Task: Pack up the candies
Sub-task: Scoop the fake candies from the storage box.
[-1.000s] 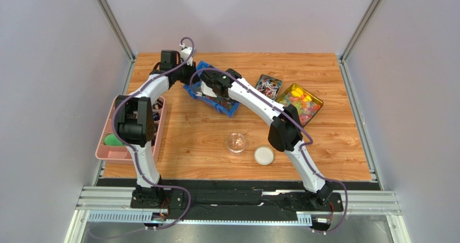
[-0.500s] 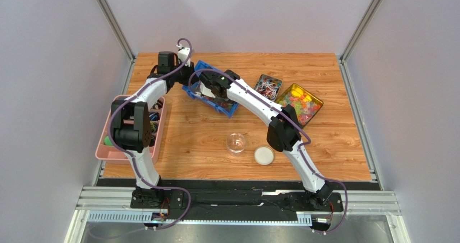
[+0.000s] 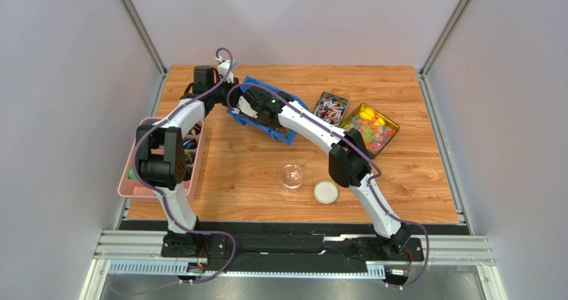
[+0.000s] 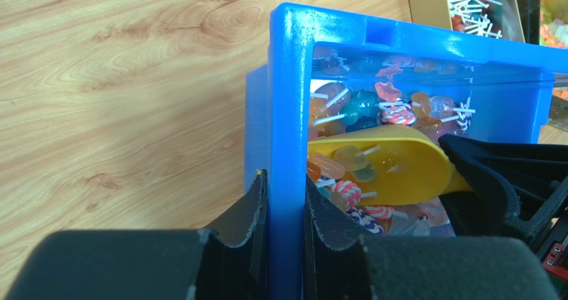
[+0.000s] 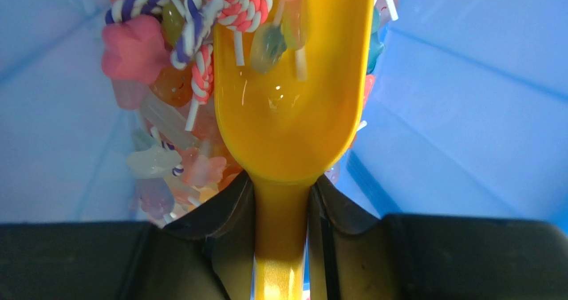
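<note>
The blue bin [image 3: 285,135] stands at the back left of the table and holds the candies [image 4: 373,107], small mixed pink, orange and striped sweets on white sticks. My left gripper [image 4: 285,187] is shut on the bin's left wall [image 4: 290,80]; it also shows in the top view [image 3: 231,95]. My right gripper [image 5: 281,187] is shut on the handle of the yellow scoop [image 5: 293,113], inside the bin. The scoop's mouth is pushed into the candy pile [image 5: 173,80], and a few candies lie in it [image 4: 363,160].
A clear glass jar [image 3: 291,175] and a white lid [image 3: 325,191] stand at mid table. Two open tins of sweets [image 3: 331,105] [image 3: 371,125] lie at the back right. A pink tray [image 3: 143,188] with dark bands and a green lump sits at the left edge.
The right gripper has shifted slightly left and down. The blue bin's left end stayed in about the same place, and the scoop went further into the bin.
</note>
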Motion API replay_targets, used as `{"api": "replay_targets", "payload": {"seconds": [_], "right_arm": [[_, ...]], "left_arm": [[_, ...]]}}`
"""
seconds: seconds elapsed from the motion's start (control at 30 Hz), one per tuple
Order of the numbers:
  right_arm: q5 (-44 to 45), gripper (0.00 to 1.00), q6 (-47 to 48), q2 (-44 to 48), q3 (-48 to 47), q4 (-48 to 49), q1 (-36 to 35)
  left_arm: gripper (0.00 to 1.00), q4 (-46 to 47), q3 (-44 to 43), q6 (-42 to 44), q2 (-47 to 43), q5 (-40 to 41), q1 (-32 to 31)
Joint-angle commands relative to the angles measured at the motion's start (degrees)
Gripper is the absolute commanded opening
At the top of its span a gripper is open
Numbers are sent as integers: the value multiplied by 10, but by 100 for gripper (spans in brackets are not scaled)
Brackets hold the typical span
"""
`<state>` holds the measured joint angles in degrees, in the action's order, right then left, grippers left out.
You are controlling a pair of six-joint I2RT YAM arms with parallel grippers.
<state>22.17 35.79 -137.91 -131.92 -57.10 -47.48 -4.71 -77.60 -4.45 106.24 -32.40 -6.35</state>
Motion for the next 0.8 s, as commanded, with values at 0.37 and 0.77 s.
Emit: {"api": "replay_targets", "payload": {"seconds": [0.37, 0.77], "right_arm": [[-140, 0, -93, 13, 55, 178, 22], [-236, 0, -131, 30, 55, 190, 63]], "left_arm": [[0, 70, -29, -99, -84, -181, -16], [0, -13, -39, -86, -79, -217, -12]]}}
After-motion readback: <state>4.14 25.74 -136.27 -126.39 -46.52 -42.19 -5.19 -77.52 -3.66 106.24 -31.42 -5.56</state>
